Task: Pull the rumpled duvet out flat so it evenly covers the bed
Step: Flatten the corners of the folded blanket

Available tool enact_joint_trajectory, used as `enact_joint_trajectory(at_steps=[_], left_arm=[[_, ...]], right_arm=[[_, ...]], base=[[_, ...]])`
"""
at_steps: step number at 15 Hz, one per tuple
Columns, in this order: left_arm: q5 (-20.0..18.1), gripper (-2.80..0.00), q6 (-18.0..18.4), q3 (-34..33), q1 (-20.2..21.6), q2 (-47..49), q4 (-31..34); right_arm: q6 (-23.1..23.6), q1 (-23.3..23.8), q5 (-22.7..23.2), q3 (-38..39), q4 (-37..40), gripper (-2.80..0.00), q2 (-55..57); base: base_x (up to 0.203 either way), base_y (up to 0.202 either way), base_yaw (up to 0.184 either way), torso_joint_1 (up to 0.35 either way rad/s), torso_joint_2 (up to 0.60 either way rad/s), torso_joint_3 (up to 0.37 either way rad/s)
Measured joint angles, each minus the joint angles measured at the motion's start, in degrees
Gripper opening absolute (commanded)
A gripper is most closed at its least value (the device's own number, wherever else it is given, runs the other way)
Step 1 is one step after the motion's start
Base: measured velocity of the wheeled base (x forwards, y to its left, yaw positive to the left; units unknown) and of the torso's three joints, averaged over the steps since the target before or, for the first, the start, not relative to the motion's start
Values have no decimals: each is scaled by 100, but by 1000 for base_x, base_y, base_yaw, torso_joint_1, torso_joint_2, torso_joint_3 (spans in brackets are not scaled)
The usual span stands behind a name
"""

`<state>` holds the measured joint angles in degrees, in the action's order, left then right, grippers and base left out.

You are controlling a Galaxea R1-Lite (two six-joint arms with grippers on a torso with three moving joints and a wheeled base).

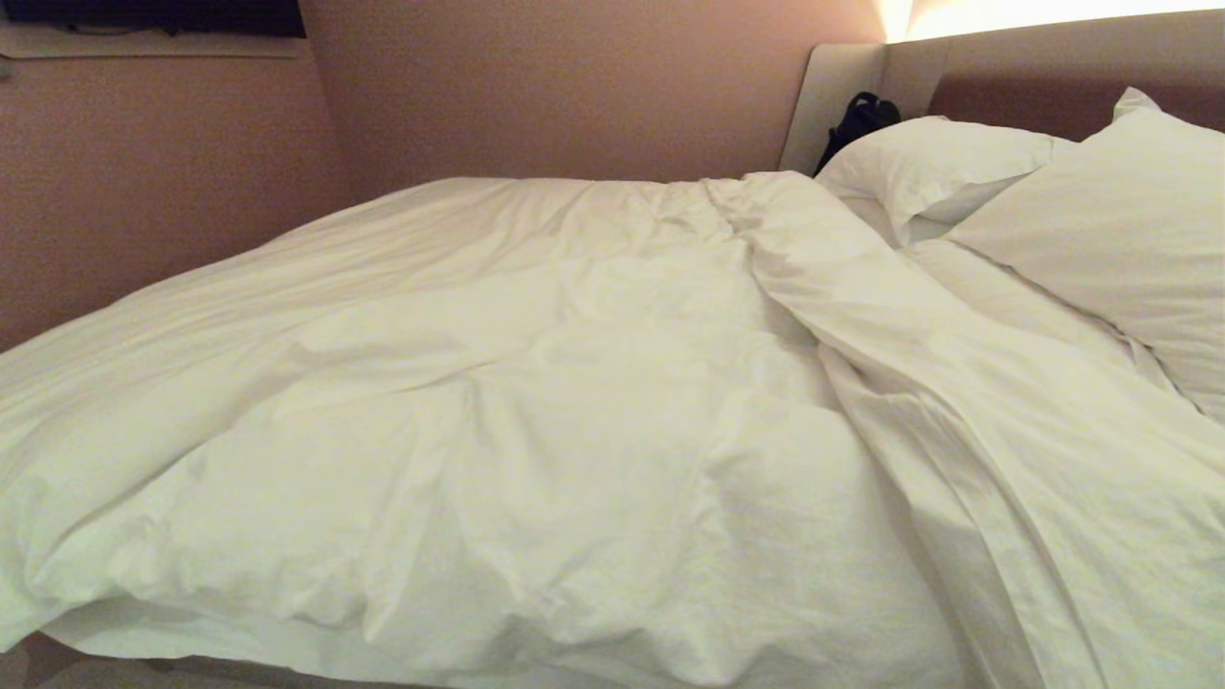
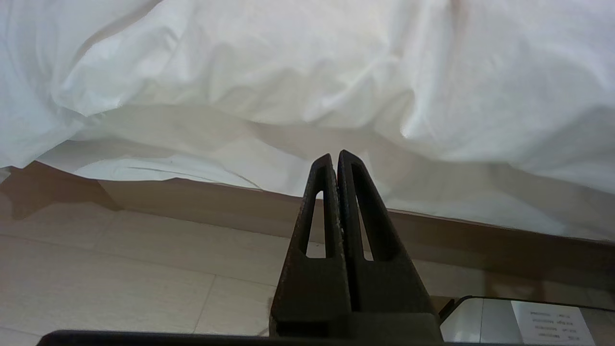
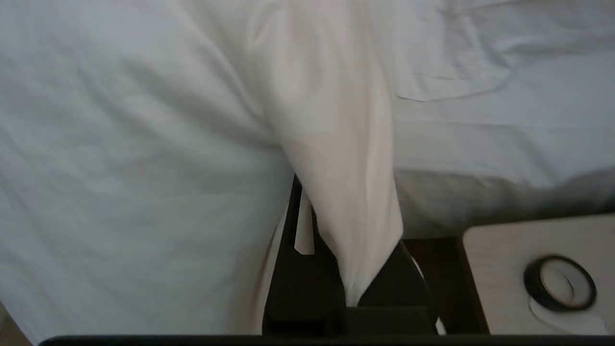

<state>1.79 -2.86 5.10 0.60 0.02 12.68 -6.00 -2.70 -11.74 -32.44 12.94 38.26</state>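
One duvet, two pillows, one bed, two grippers.

The left gripper point(image 2: 337, 158), two slotted black fingers pressed flat together on nothing, hangs parked above pale wood-grain floor point(image 2: 120, 278) beside the bed's point(image 2: 202, 197) beige base. The duvet point(image 1: 536, 402), a single puffy white quilt in creased cotton, lies spread over most of the mattress, bunched in soft folds along the near edge, with one long ridge running alongside the headboard point(image 1: 1053, 77), padded beige and brown. Two plump white pillows point(image 1: 933, 163) lean there, a dark bag point(image 1: 857, 120) behind them. The right gripper point(image 3: 353, 298) is clenched on a gathered fold of the duvet, near a bedside table point(image 3: 504, 250) bearing one black ring point(image 3: 559, 282).
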Motion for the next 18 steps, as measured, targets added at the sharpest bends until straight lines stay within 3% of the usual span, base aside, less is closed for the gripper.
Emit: enact_joint_trajectory(at_steps=[5,14,18], left_arm=[[0,-280,2,0,0,0,0],[2,-280,2,0,0,0,0],[3,-280,0,0,-1,0,0]], right_arm=[[-31,206,-66,11,267,-280,-551],[-56,219,-690,116,590,-280,-1625],[-156,219,-744,196,831,-280,-2079]], base=[[0,0,0,0,0,0],[0,0,0,0,0,0],[0,0,0,0,0,0]])
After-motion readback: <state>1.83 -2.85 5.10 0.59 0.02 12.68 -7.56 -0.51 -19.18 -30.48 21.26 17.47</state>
